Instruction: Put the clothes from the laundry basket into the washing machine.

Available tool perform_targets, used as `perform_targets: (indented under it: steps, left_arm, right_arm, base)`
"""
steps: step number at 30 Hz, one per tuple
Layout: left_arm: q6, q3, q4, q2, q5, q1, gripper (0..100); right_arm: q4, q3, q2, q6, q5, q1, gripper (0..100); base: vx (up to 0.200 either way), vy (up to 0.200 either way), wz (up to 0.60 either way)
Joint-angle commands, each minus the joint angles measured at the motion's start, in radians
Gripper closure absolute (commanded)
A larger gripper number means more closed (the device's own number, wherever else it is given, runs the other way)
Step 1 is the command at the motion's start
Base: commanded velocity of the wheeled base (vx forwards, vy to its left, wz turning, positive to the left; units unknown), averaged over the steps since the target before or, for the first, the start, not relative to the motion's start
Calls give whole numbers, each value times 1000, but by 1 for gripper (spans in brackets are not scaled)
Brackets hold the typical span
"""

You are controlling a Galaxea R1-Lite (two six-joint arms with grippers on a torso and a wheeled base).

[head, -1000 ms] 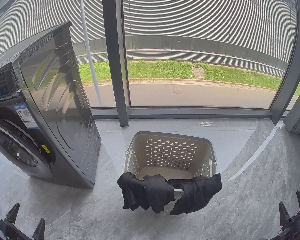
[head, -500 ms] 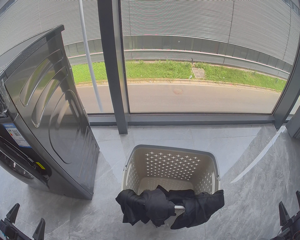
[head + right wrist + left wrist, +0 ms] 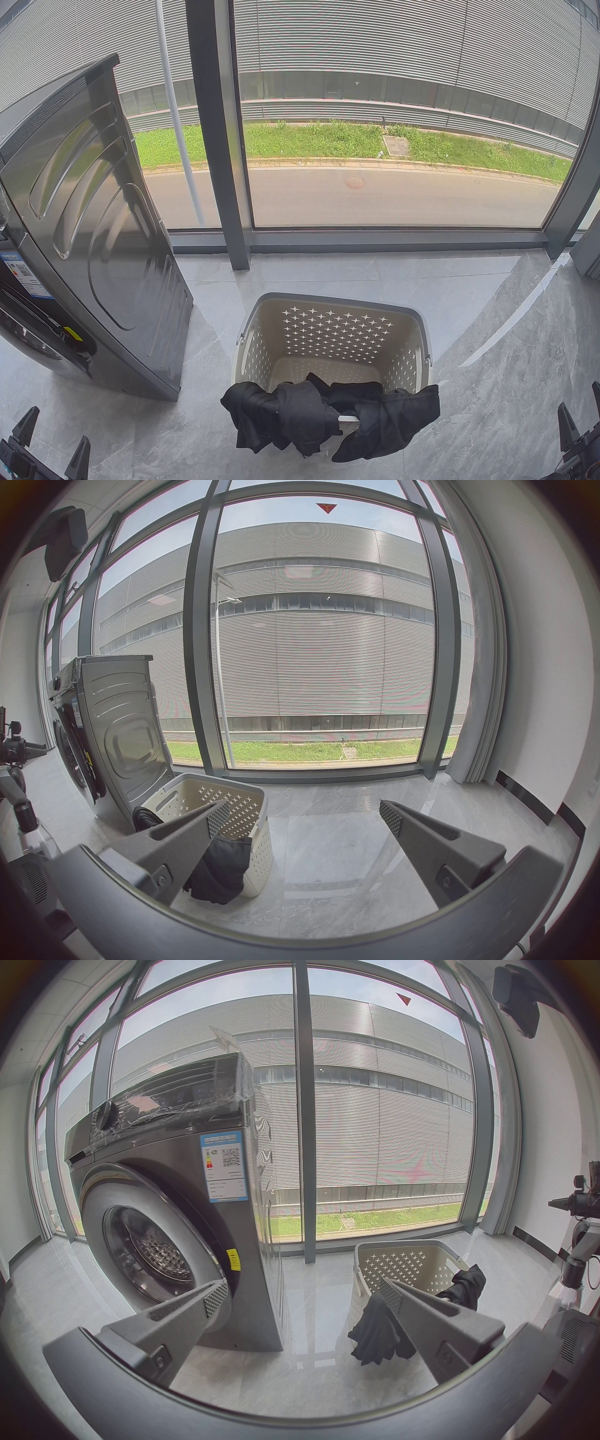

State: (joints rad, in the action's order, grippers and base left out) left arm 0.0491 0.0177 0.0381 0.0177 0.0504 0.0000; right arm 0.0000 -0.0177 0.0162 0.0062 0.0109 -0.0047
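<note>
A cream laundry basket [image 3: 331,325] stands on the grey floor in front of the window. Black clothes [image 3: 281,415] hang over its near rim, one bunch to the left and another [image 3: 387,422] to the right. The dark grey washing machine [image 3: 94,237] stands to the basket's left; its round front with the drum [image 3: 150,1254] faces the left wrist camera. My left gripper [image 3: 56,428] is low at the near left, open and holding nothing. At the near right, my right gripper [image 3: 580,397] is likewise open. Both are well short of the basket [image 3: 406,1260], whose clothes [image 3: 222,867] show from the right wrist too.
A floor-to-ceiling window with a dark upright frame post [image 3: 215,156] stands right behind the basket. A curtain [image 3: 481,699] hangs in the right corner. Bare marble floor [image 3: 500,350] lies to the right of the basket and between it and my grippers.
The whole head picture has shifted: the camera moved, so basket and washing machine sit lower and further left. The clothes hang as before. Both grippers stay open.
</note>
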Motion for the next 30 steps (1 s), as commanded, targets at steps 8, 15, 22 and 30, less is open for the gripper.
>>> perform_targets:
  steps: [8,15,22,30]
  left_arm:
    - [-5,-18,-1,-18,2,-2,0]
    - [-5,-18,-1,-18,2,-2,0]
    - [0,-18,-1,-18,2,-2,0]
    - [-3,-18,-1,-18,2,-2,0]
  right_arm:
    - [0,18,-16,0,0,0,0]
    - [0,18,-16,0,0,0,0]
    - [0,18,-16,0,0,0,0]
    - [0,18,-16,0,0,0,0]
  base:
    - [25,0,0]
    - [200,0,0]
    - [29,0,0]
    - [50,0,0]
